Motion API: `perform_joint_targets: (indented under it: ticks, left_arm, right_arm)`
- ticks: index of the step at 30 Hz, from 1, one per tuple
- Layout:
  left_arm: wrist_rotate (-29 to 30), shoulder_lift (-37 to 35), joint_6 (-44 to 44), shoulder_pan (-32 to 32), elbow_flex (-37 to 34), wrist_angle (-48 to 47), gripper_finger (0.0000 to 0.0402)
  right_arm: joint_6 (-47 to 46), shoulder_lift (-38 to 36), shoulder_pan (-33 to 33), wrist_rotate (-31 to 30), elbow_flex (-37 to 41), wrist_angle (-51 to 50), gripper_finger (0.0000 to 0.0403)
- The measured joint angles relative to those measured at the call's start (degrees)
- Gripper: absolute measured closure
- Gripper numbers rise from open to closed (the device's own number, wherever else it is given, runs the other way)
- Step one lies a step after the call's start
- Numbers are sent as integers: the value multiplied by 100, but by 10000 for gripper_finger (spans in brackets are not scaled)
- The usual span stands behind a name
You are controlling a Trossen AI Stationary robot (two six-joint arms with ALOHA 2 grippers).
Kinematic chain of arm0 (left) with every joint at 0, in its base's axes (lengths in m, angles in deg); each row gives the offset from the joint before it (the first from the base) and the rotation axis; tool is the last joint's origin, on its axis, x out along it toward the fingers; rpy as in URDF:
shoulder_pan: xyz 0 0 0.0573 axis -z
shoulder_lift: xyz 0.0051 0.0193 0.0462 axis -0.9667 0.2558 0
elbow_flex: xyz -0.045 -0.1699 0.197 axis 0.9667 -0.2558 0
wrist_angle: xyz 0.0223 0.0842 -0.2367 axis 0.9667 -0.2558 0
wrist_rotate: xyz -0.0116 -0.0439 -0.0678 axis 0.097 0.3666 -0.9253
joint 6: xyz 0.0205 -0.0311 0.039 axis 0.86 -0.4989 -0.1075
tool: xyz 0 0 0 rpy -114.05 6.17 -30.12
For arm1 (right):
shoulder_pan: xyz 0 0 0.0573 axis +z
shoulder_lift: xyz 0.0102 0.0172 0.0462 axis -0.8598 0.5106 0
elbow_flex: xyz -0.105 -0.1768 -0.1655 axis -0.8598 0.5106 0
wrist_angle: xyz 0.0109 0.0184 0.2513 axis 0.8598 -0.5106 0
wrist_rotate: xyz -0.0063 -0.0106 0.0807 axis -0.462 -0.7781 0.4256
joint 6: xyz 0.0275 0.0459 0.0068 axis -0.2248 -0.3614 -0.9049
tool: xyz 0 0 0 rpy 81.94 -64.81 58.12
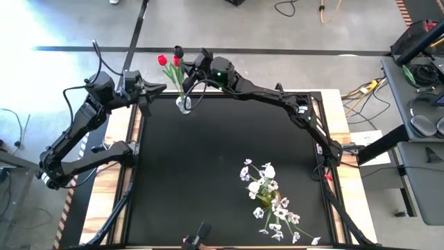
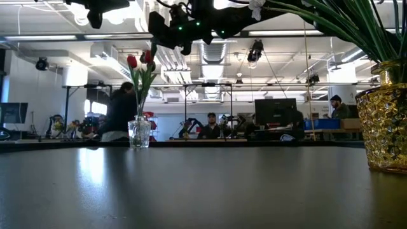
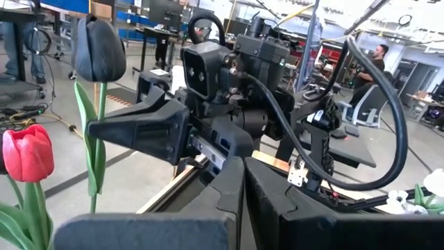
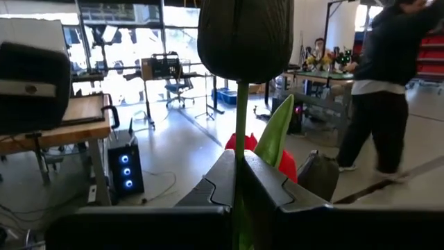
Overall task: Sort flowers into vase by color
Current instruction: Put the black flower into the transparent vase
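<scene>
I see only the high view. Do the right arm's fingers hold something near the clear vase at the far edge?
Observer: Yes. Its wrist view shows the right gripper shut on the green stem of a dark tulip.
Operator: And the left arm, does it carry a flower?
Observer: No. The left gripper is shut and empty.
Operator: From above, the near vase is hidden under white flowers. What is it like?
Observer: The low view shows a gold vase with a faceted surface.

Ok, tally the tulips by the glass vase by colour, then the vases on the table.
Red tulips: 2
Dark tulips: 2
Vases: 2, the glass vase and the gold vase
Total: 6
</scene>
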Motion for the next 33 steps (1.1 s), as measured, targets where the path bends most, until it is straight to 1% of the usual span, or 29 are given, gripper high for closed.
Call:
perform_joint_targets:
  ticks: [12,33]
  left_arm:
    - [0,0,-1,0,1,0,402]
    - [0,7,-1,0,0,0,402]
  right_arm:
    - [210,-7,0,44,21,-92,390]
    - [111,9,23,42,480,34,390]
